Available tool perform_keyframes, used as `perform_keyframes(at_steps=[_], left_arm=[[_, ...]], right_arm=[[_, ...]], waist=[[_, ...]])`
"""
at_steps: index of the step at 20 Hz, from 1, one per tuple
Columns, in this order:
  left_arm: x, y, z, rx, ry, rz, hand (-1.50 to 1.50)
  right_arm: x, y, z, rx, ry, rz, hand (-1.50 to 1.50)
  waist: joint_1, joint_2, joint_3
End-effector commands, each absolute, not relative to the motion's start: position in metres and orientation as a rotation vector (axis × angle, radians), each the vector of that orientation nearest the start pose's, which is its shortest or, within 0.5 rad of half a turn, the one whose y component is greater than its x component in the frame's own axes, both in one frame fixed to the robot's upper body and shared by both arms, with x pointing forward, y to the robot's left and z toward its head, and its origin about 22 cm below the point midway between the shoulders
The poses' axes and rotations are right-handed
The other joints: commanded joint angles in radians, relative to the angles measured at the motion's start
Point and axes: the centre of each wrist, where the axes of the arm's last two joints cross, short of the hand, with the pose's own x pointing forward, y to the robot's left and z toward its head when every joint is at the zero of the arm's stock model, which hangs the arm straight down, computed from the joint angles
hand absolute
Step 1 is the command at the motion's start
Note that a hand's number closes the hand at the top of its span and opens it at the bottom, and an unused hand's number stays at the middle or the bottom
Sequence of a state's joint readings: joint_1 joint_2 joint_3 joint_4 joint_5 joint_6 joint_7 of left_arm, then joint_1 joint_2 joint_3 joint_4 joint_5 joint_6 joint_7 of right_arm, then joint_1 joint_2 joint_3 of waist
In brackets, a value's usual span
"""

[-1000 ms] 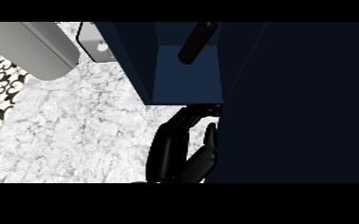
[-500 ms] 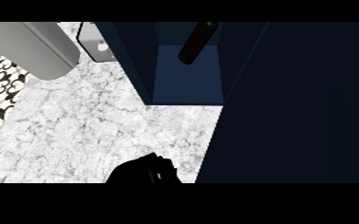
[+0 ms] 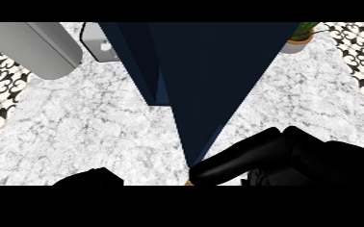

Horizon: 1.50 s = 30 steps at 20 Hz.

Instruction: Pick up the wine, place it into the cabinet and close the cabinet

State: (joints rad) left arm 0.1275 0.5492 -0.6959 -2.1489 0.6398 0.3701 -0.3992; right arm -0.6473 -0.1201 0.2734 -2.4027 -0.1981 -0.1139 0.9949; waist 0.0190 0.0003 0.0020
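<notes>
Your right hand (image 3: 284,158), low right in the frame, lays extended fingers against the dark blue cabinet door (image 3: 213,77), which is still about half open. The wine is hidden, presumably inside. Your fingertips sit near the door's lower edge; if they slide off it, the door stays ajar. Your left hand (image 3: 89,177) barely shows at the bottom edge; you cannot tell its fingers.

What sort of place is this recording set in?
Probably a kitchen: a white marble-patterned counter carries a tall dark blue cabinet, a grey rounded appliance at the upper left and a small potted plant at the upper right.

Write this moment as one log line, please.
step: closing cabinet | door: swung about halfway shut | wine: not visible | right hand: at door's near edge | left hand: low, idle
</notes>
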Motion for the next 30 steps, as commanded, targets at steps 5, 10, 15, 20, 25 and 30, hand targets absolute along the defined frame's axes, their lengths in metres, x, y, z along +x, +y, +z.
perform_keyframes(at_steps=[5, 10, 15, 20, 25, 30], left_arm=[[0.136, 0.254, 0.093, -0.593, -1.881, 0.072, 1.50], [0.134, 0.297, 0.089, -0.535, -1.883, 0.041, 1.50], [0.139, 0.323, 0.111, -0.599, -1.892, 0.018, 1.50], [0.142, 0.346, 0.109, -0.612, -1.881, -0.010, 1.50], [0.142, 0.358, 0.111, -0.649, -1.860, 0.004, 1.50], [0.149, 0.366, 0.126, -0.630, -1.868, 0.004, 1.50]], right_arm=[[0.154, -0.095, 0.275, 0.616, -1.780, 0.682, 1.50], [0.151, -0.049, 0.264, 0.576, -1.787, 0.788, 1.50], [0.180, -0.004, 0.271, 0.468, -1.860, 0.767, 1.50], [0.219, 0.028, 0.285, 0.359, -1.896, 0.689, 1.50], [0.274, 0.040, 0.294, 0.327, -1.843, 0.594, 1.50], [0.322, 0.044, 0.281, 0.254, -1.832, 0.575, 1.50]], waist=[[0.010, -0.006, -0.006], [0.022, -0.009, -0.006], [0.028, -0.005, -0.005], [0.036, -0.001, -0.005], [0.051, 0.008, -0.005], [0.036, 0.011, -0.004]])
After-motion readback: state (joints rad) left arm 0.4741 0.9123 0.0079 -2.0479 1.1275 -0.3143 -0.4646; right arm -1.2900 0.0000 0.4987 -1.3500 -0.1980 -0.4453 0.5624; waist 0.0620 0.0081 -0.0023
